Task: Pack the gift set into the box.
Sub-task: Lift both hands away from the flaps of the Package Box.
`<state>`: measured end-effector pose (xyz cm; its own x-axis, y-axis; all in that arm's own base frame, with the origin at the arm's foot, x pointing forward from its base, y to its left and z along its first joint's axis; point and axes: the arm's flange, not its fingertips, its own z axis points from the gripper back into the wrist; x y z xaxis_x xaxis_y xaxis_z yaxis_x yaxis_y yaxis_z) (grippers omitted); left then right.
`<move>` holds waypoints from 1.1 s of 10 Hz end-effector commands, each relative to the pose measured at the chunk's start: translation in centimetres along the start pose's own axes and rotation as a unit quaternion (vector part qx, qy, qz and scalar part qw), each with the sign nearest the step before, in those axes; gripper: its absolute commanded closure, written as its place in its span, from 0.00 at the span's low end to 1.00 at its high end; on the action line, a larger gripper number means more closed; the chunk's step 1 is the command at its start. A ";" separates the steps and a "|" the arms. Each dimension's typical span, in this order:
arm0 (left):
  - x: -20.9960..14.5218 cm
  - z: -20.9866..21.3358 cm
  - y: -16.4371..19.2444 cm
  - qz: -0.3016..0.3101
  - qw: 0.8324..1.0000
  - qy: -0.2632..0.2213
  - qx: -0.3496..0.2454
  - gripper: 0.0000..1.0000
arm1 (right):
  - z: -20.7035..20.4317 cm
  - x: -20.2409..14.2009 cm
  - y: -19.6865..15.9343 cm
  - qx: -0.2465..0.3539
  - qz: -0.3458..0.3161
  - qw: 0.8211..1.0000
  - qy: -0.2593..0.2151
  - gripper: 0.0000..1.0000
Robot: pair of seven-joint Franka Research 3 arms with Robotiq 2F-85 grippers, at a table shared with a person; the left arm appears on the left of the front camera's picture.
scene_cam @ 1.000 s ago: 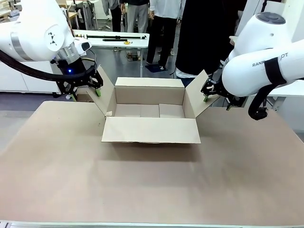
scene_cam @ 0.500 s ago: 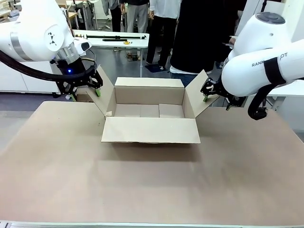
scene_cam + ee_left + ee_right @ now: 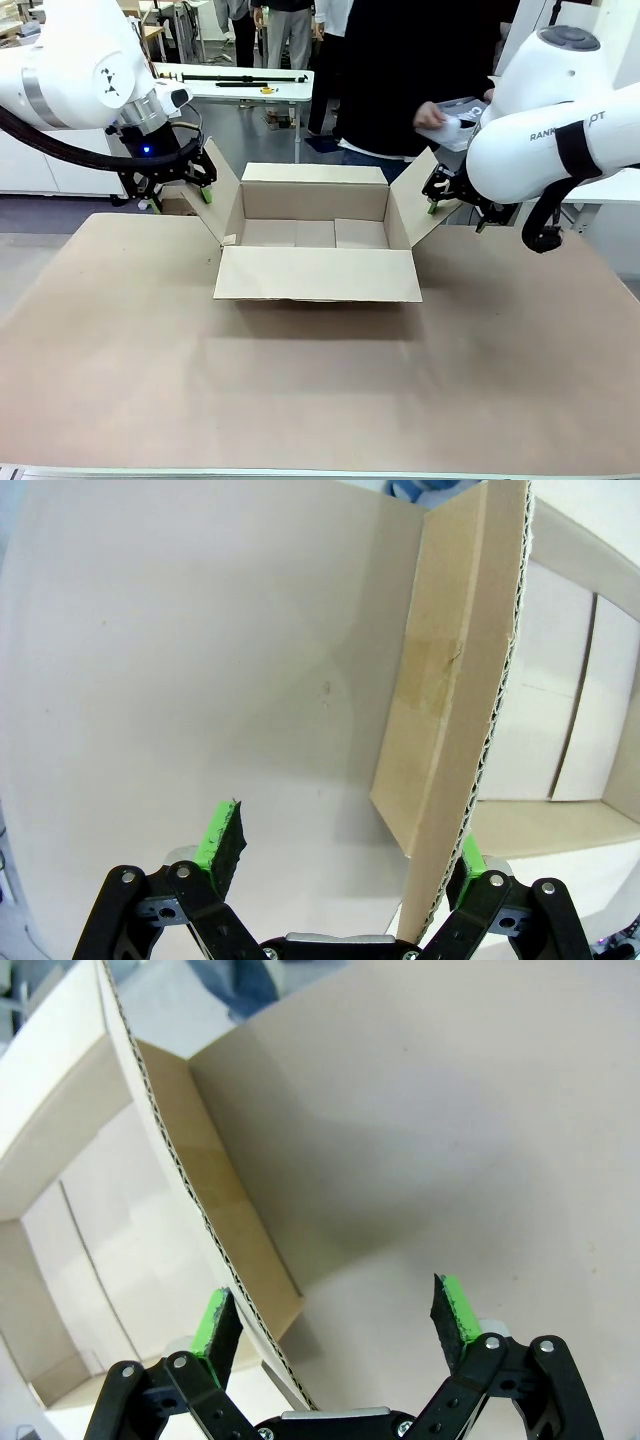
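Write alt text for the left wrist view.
The open left gripper straddles the edge of a raised flap of the box, one green pad on each side. The box's empty interior shows at right, the table at left.

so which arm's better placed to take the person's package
Right, probably: the person's hand holds the package just above the right claw, open astride a box flap; left claw is across the box.

The box point(image 3: 315, 232) is matt corrugated cardboard; the counter point(image 3: 300, 390) is smooth and matt; arm shells point(image 3: 560, 130) are glossy plastic.
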<state>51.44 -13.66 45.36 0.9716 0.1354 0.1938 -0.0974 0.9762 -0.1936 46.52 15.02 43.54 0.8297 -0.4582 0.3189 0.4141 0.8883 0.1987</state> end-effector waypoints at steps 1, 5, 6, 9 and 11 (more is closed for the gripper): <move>0.0 0.1 -0.1 0.005 1.000 -0.004 0.009 0.00 | 0.0 0.4 0.5 -0.009 -0.004 1.000 -0.005 0.00; 0.0 0.1 -0.1 0.005 1.000 -0.004 0.009 0.00 | 0.0 0.4 0.5 -0.009 -0.004 1.000 -0.005 0.00; 0.0 0.1 -0.1 0.005 1.000 -0.004 0.009 0.00 | 0.0 0.4 0.5 -0.009 -0.004 1.000 -0.005 0.00; 0.0 0.1 -0.1 0.005 1.000 -0.004 0.009 0.00 | 0.0 0.4 0.5 -0.009 -0.004 1.000 -0.005 0.00; 0.0 0.1 -0.1 0.005 1.000 -0.004 0.009 0.00 | 0.0 0.4 0.5 -0.009 -0.004 1.000 -0.005 0.00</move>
<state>51.44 -13.66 45.36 0.9716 0.1354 0.1939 -0.0974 0.9762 -0.1936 46.53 15.02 43.54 0.8297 -0.4582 0.3189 0.4142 0.8883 0.1987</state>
